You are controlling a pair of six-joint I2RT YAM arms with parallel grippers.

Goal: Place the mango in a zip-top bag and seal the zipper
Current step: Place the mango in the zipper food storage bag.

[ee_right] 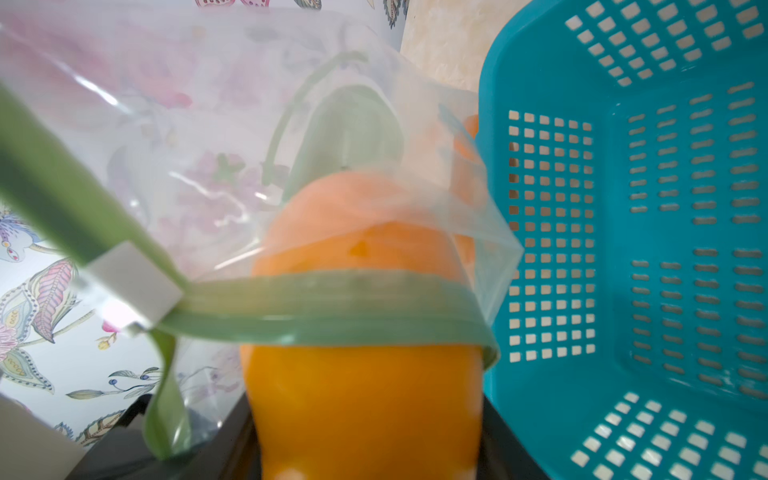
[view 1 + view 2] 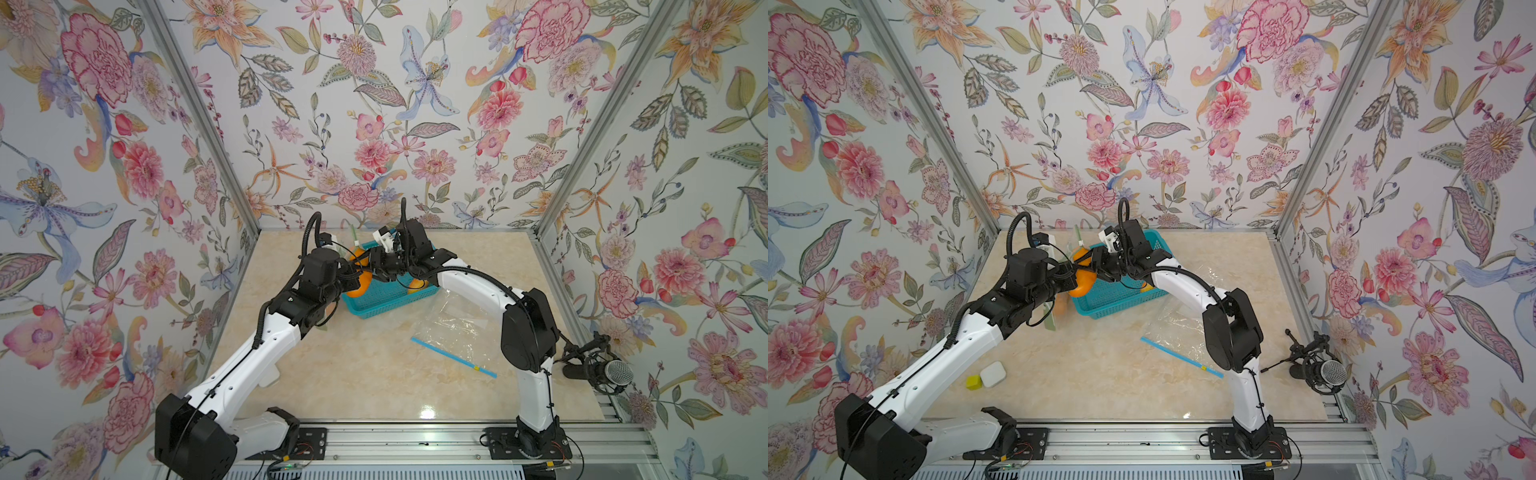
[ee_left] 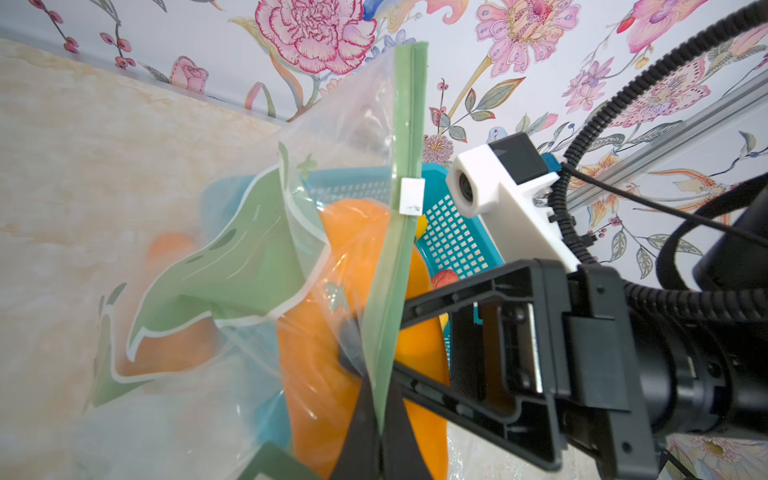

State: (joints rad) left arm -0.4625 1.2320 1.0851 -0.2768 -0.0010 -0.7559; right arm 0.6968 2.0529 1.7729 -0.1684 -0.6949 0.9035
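The orange mango (image 1: 365,395) is clamped between the fingers of my right gripper (image 1: 370,457); its far end sits inside the mouth of a clear zip-top bag (image 1: 208,145). The bag's green zipper band (image 1: 332,299) wraps across the fruit, and a white slider (image 1: 133,282) sits on the band. My left gripper (image 3: 379,440) is shut on the green zipper edge (image 3: 399,249) and holds the bag up beside the mango (image 3: 324,374). In both top views the two grippers meet at the mango (image 2: 359,286) (image 2: 1084,282), over the near-left corner of the basket.
A teal perforated basket (image 2: 386,305) stands at the back with another orange fruit (image 2: 417,284) in it. A second clear bag (image 2: 457,328) with a blue zipper (image 2: 453,357) lies flat on the right. A microphone (image 2: 611,372) stands at the right edge. White (image 2: 992,373) and yellow (image 2: 973,382) blocks lie front left.
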